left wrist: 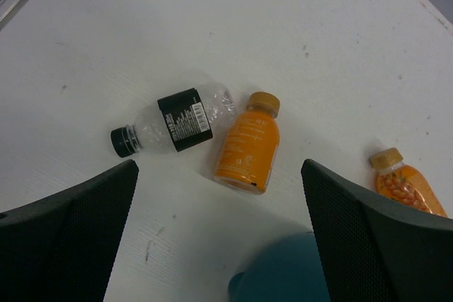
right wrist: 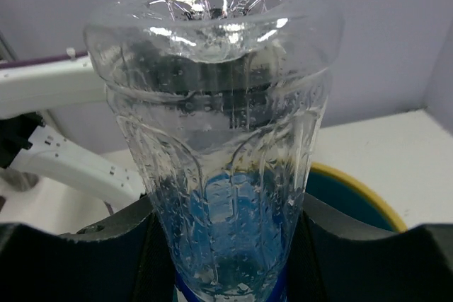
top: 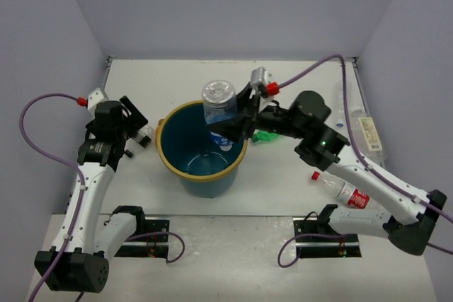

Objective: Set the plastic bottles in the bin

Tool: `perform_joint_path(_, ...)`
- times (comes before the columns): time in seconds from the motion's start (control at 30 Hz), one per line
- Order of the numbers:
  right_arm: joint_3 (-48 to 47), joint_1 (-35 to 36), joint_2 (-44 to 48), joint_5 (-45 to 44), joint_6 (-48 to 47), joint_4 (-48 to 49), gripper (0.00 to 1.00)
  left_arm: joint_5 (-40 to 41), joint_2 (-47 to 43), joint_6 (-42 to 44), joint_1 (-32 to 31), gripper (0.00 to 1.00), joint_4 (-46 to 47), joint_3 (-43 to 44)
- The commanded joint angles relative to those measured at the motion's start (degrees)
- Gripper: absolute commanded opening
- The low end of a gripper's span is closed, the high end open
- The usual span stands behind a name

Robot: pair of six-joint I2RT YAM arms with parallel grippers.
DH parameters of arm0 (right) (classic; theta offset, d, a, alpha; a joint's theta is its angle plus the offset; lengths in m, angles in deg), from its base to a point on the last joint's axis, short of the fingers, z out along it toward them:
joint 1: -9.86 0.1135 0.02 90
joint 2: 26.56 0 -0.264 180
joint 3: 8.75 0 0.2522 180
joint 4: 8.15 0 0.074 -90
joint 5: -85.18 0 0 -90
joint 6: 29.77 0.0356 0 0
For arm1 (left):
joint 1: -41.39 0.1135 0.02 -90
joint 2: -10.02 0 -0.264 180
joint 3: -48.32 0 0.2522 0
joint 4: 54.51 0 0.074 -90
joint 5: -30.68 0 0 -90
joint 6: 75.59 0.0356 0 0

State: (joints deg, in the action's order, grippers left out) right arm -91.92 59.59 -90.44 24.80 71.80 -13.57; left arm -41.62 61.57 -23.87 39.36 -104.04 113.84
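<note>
Over the bin's (top: 160,148) far rim, the right gripper (top: 236,124) pinches a clear bottle (top: 219,102) pretty much vertical, base up, neck toward the opening.

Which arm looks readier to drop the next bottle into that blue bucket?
The right one. The right gripper clamps a clear bottle just over the bin, while the left gripper hangs open and empty above bottles lying on the table.

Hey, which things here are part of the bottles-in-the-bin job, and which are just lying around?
Job:
bin
blue-label bottle, held in the right claw
black-label bottle
orange bottle
second orange bottle
red-label bottle
green bottle, partly hidden

Just lying about:
purple cables
</note>
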Motion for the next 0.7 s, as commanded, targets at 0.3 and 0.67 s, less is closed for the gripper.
perform_joint_path(0.3,-3.2,5.1,-8.7,-1.1,1.8,4.7,0.92,1.5,4.5,-0.5,-0.2,1.00,2.1,-2.2)
perform_joint_path(0.67,-2.0,5.1,-3.6,-19.1,1.4,0.6,0.99,1.6,4.5,0.3,-0.3,1.00,1.2,-1.1)
